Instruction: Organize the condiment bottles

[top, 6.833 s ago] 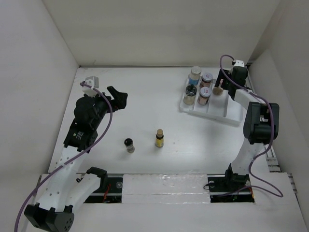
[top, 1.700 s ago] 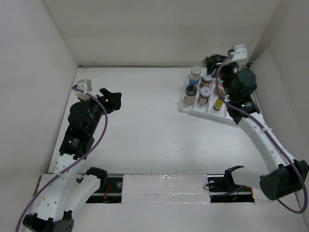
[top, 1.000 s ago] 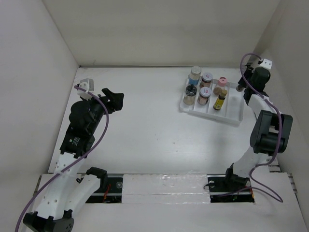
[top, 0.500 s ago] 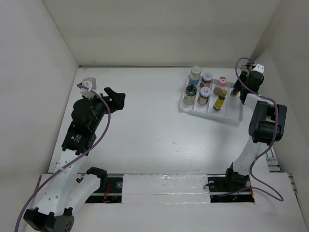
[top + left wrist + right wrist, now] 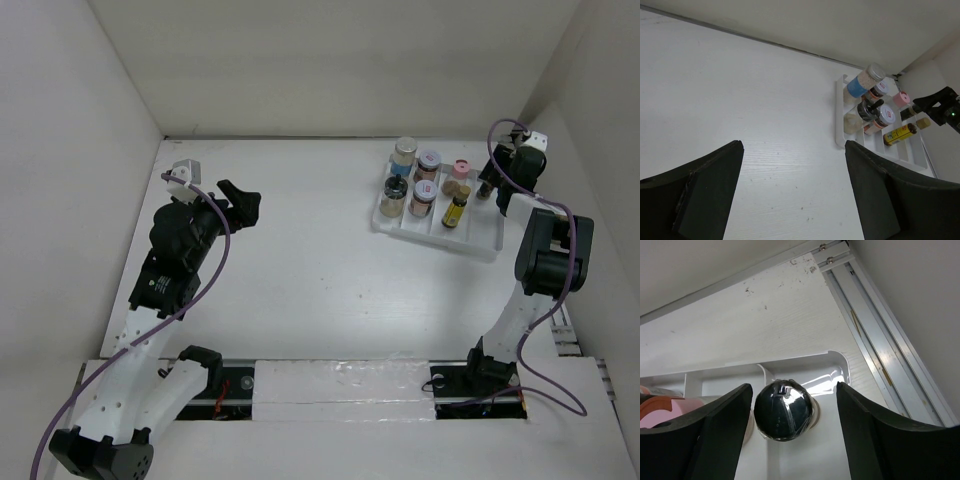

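Note:
The white tray [image 5: 482, 243] at the back right holds the condiment bottles: a blue-labelled jar [image 5: 404, 153], a red-white capped jar [image 5: 428, 160], a pink-capped one [image 5: 460, 168], a black-capped one [image 5: 394, 194], another red-white capped one [image 5: 422, 197] and a yellow bottle [image 5: 456, 208]. My right gripper [image 5: 490, 180] hangs open over the tray's far right corner. In the right wrist view a black-capped jar [image 5: 784, 410] stands in the tray [image 5: 836, 358] below the gripper [image 5: 793, 392]; the jaws stand wide of it. My left gripper [image 5: 243, 200] is open and empty over the left of the table.
The left wrist view shows the tray [image 5: 839, 125] and bottles far ahead of the left gripper [image 5: 792, 150]. A metal rail [image 5: 880, 335] runs along the right wall beside the tray. White walls close in the table on three sides.
The black-capped jar and the yellow bottle that stood mid-table now stand in the tray. My right gripper has shifted slightly right over the tray's far right corner. The left arm barely moved.

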Robot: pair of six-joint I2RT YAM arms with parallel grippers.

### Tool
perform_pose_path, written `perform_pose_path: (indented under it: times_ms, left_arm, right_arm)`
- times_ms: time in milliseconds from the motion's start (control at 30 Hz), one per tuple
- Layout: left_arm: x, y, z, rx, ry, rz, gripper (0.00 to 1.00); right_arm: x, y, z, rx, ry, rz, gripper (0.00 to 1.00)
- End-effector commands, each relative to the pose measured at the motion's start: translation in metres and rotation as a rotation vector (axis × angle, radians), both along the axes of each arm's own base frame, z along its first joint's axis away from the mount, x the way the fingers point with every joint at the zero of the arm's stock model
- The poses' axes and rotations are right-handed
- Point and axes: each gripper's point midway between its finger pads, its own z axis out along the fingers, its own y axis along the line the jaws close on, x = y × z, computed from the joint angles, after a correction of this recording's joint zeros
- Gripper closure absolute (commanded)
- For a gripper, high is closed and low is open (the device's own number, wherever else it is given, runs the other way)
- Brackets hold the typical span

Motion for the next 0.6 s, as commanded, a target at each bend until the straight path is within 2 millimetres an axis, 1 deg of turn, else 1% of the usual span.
perform_pose_path:
  times_ms: [0,33,67,100,133,167,200,233,267,300,333,367,400,433,467,500,533,567]
  left_arm:
    - [0.001,-0.003,0.014,-0.008,-0.051,-0.015,0.2]
    - [0.001,-0.003,0.014,-0.008,-0.051,-0.015,0.2]
    - [-0.001,-0.002,0.017,-0.011,-0.06,-0.015,0.2]
    - [-0.002,-0.002,0.014,-0.008,-0.051,-0.015,0.2]
    - [-0.002,-0.002,0.014,0.0,-0.054,-0.016,0.2]
    - [-0.002,-0.002,0.014,0.0,-0.054,-0.016,0.19]
    - [-0.002,-0.002,0.014,0.0,-0.054,-0.016,0.19]
    - [-0.002,-0.004,0.014,-0.001,-0.053,-0.027,0.19]
    - [-0.003,-0.003,0.019,-0.003,-0.062,-0.027,0.18]
    - [-0.003,-0.003,0.019,-0.003,-0.062,-0.027,0.18]
    - [-0.003,-0.003,0.019,-0.003,-0.062,-0.027,0.18]
    - [-0.003,-0.003,0.019,-0.003,-0.062,-0.027,0.18]
    - [-0.003,-0.003,0.019,-0.003,-0.062,-0.027,0.17]
    - [-0.005,-0.003,0.021,-0.006,-0.071,-0.027,0.17]
    - [-0.004,-0.001,0.019,-0.002,-0.063,-0.016,0.17]
    - [-0.006,-0.001,0.022,-0.013,-0.069,-0.015,0.17]
    - [-0.006,-0.001,0.022,-0.013,-0.069,-0.015,0.17]
    - [-0.009,0.0,0.025,-0.017,-0.081,-0.015,0.17]
  right_arm:
    - [0.008,-0.006,0.05,-0.025,-0.137,-0.013,0.26]
    - [0.007,-0.005,0.06,-0.028,-0.155,-0.004,0.26]
    - [0.002,-0.003,0.082,-0.038,-0.192,-0.003,0.25]
    - [-0.001,-0.002,0.097,-0.036,-0.222,-0.006,0.23]
    - [-0.005,0.002,0.108,-0.038,-0.242,0.008,0.23]
    - [-0.009,0.003,0.126,-0.047,-0.274,0.008,0.17]
    - [-0.021,0.01,0.16,-0.062,-0.336,0.027,0.14]
    - [-0.027,0.014,0.18,-0.071,-0.375,0.039,0.1]
    - [-0.033,0.028,0.197,-0.074,-0.407,0.077,0.07]
    - [-0.049,0.039,0.235,-0.094,-0.484,0.1,0.0]
    - [-0.057,0.05,0.248,-0.098,-0.511,0.131,0.0]
    - [-0.064,0.076,0.265,-0.096,-0.548,0.211,0.0]
    - [-0.072,0.09,0.281,-0.1,-0.583,0.25,0.0]
    - [-0.091,0.108,0.309,-0.126,-0.643,0.294,0.0]
    - [-0.1,0.129,0.321,-0.125,-0.672,0.366,0.0]
    - [-0.109,0.16,0.333,-0.13,-0.711,0.453,0.0]
    - [-0.125,0.18,0.348,-0.131,-0.75,0.515,0.0]
    - [-0.134,0.199,0.359,-0.137,-0.778,0.579,0.0]
